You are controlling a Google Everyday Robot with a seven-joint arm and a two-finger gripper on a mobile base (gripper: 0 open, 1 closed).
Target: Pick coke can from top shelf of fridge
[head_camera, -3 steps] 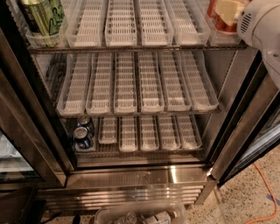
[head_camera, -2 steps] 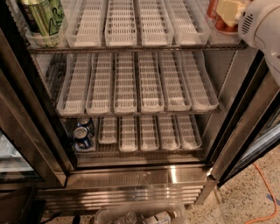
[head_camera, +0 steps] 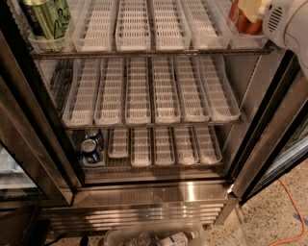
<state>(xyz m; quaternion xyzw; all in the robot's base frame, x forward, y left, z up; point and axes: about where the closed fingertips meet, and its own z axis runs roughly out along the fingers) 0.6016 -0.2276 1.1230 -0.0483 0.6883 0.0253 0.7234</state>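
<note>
The coke can [head_camera: 243,25] stands at the right end of the top shelf [head_camera: 144,52], at the upper right edge of the view. We see only a strip of its red wall, because the tool [head_camera: 251,9] sits directly in front of and over it. The tool is closed, but we cannot tell whether it is gripping the can. The white arm [head_camera: 284,24] enters immediately to the right of the tool.

Change check: against the views from a second ago, we find a slight shift in the tool and the arm. We judge that the approach is complete and that closure is done. The can has not yet been lifted off the shelf.

Far to the left of the tool, on the same shelf, stands a green can [head_camera: 45,19]. Below and far to the left of the tool, on the lowest rack of the fridge [head_camera: 154,192], sit two dark-blue cans [head_camera: 91,144].

Markings: no script shows on the exposed red strip. The green can carries dark print that we cannot read. We can make out no wording on the blue cans.
</note>
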